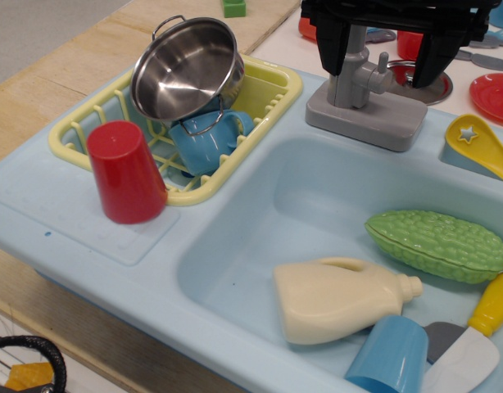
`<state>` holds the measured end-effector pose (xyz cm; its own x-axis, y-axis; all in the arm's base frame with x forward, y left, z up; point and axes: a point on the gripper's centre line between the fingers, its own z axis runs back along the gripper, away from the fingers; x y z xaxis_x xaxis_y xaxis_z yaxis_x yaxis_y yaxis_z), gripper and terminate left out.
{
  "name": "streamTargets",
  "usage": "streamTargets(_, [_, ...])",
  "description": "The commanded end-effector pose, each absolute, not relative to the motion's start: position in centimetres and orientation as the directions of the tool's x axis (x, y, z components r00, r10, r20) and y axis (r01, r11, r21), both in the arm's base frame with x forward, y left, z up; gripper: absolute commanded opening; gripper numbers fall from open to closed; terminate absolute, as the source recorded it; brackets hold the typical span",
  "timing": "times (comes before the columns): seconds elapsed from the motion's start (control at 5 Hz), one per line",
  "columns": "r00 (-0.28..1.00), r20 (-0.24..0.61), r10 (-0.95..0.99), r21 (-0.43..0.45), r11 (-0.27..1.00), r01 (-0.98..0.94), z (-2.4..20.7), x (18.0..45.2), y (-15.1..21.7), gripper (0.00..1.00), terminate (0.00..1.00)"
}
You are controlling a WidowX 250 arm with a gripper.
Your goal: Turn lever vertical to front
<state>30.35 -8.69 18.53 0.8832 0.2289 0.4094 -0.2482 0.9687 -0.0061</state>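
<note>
The grey lever stands as an upright post on a grey rectangular base at the back rim of the pale blue toy sink. Its short side arm with a small peg points right. My black gripper comes down from the top edge and is open. Its left finger sits just left of the post, close to or touching it. Its right finger is well right of the peg. The lever's top is hidden behind the gripper body.
A yellow dish rack on the left holds a steel pot and a blue cup; a red cup stands in front. The basin holds a green vegetable, cream bottle, blue cup and knife. Yellow spoon and red plate lie right.
</note>
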Motion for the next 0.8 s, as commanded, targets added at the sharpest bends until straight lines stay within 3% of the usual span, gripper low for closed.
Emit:
streamTargets(0.0, [0.883, 0.409, 0.229, -0.006, 0.969, -0.248, 18.5, 30.4, -8.7, 1.0, 0.0])
streamTargets(0.6, [0.888, 0.44, 0.138, 0.02, 0.986, -0.163, 18.7, 33.0, -8.9, 1.0, 0.0])
